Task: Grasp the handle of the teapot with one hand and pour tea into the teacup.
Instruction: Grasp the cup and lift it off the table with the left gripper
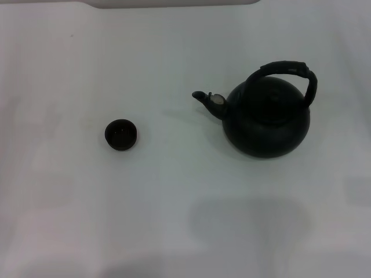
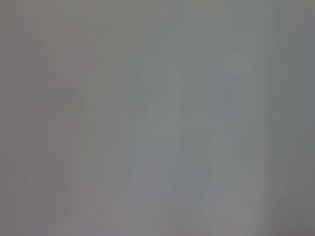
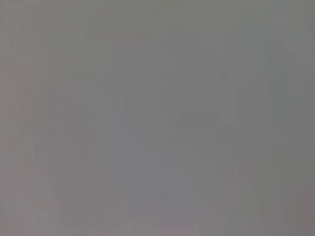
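I see the teacup (image 1: 121, 134) upright on the white surface (image 1: 174, 220), its brownish inside holding no liquid I can make out; the teapot (image 1: 268, 120) stands well apart toward my right, matte black and round, spout (image 1: 207, 99) with its silvery disc aimed left at the cup; the ribbed handle (image 1: 288, 70) arches overhead; neither claw appears in any view, so I cannot tell their state.
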